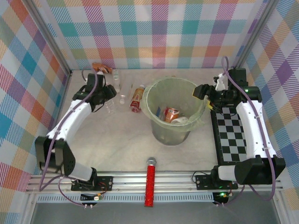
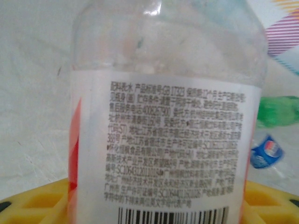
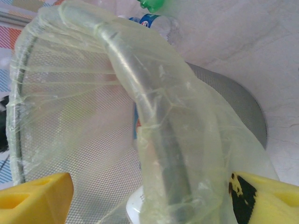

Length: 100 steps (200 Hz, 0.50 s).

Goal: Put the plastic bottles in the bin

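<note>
A clear plastic bottle [image 2: 163, 140] with a white and red label stands between the yellow fingers [image 2: 32, 203] of my left gripper [image 2: 156, 207], which press on its sides. From above, the left gripper [image 1: 111, 92] is among the clear bottles [image 1: 122, 98] left of the bin [image 1: 194, 93]. A brown bottle [image 1: 137, 98] lies beside the bin, and an orange-labelled one [image 1: 100, 68] lies by the back wall. The bin holds bottles [image 1: 172, 113]. My right gripper [image 1: 202, 91] is open and straddles the bin's right rim [image 3: 154, 135]. Behind are a green bottle [image 2: 278, 109] and a blue-labelled one [image 2: 266, 151].
A red glittery stick [image 1: 150, 182] lies at the near edge in front of the bin. A black and white checkerboard mat [image 1: 231, 133] covers the table's right side under the right arm. Plaid walls [image 1: 154, 32] close in the back and both sides.
</note>
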{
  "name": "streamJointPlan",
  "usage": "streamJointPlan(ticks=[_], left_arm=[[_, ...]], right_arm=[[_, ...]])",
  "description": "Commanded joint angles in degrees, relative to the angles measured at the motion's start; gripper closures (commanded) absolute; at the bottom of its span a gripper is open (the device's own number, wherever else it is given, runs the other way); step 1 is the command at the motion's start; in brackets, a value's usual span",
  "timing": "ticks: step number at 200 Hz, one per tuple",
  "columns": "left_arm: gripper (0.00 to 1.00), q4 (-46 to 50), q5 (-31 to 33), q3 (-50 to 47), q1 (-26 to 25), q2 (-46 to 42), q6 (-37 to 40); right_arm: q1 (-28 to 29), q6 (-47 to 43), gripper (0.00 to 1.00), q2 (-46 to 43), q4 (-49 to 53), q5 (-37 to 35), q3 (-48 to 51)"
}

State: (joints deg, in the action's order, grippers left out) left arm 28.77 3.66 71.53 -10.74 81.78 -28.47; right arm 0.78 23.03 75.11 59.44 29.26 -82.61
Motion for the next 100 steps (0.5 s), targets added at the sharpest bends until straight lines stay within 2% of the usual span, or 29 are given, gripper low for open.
streamJointPlan(ticks=[1,29,47,100], left_arm=[[0.44,1.72,-2.43,4.24,-2.30,-6.41,6.51],[0.45,2.67,-1.89,9.67,-8.55,-10.54,10.05],[0.46,1.85,-1.85,13.83,-14.27,-10.85,12.41],[0.52,-5.31,-7.75,21.12,-29.01,-4.65,18.78]], right_arm=[[0.30,-1.25,0.14,-1.90,1.63,-1.73,1.13],[0.70,-0.40,0.16,-2.51,0.39,-0.78,3.06],[1.56,0.08,0.16,-2.38,-0.18,-0.56,3.55],[3.43,1.29,0.16,-2.41,-0.91,-0.95,3.07]])
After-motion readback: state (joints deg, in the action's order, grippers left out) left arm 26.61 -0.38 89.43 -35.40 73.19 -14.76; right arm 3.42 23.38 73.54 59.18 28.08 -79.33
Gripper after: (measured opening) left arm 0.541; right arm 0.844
